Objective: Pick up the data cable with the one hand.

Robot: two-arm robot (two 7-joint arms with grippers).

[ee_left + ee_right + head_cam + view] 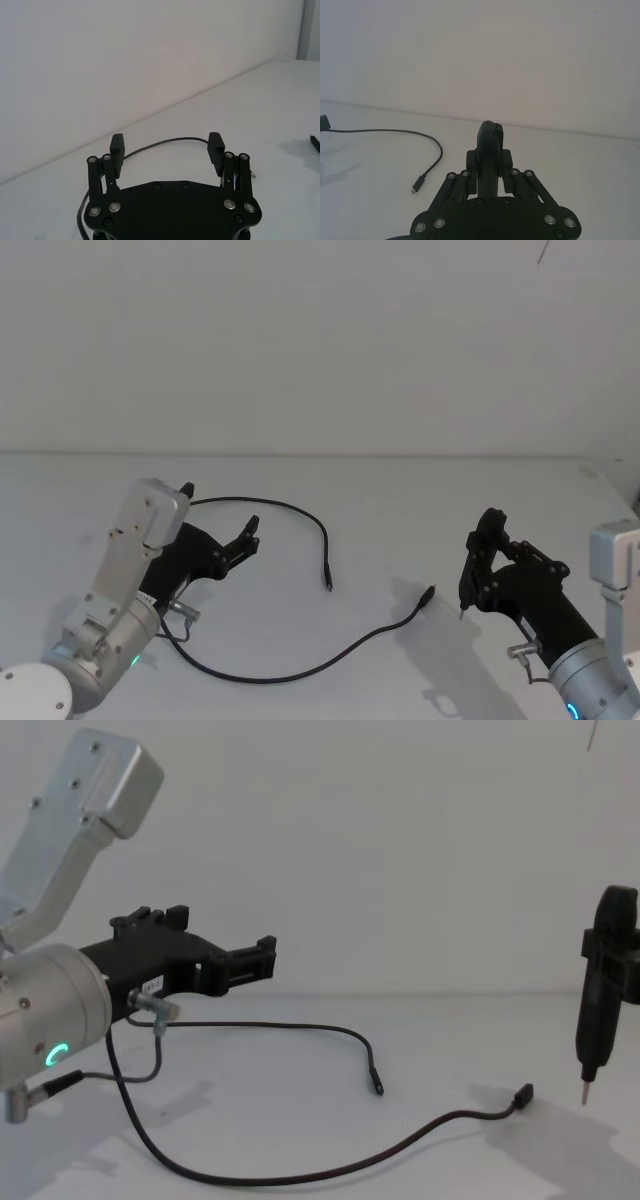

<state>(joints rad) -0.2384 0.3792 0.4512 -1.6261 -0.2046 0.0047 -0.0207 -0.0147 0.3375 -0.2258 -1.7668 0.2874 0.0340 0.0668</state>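
Left claw (220, 506) gapes above data cable (326, 558), right claw (490, 129) well apart.

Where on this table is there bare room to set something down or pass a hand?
Bare: the table strip along the wall, behind the data cable. The pocket inside the cable's loop is free but hemmed in. Crowded: front left, around the open left gripper, and by the shut right gripper near one plug.
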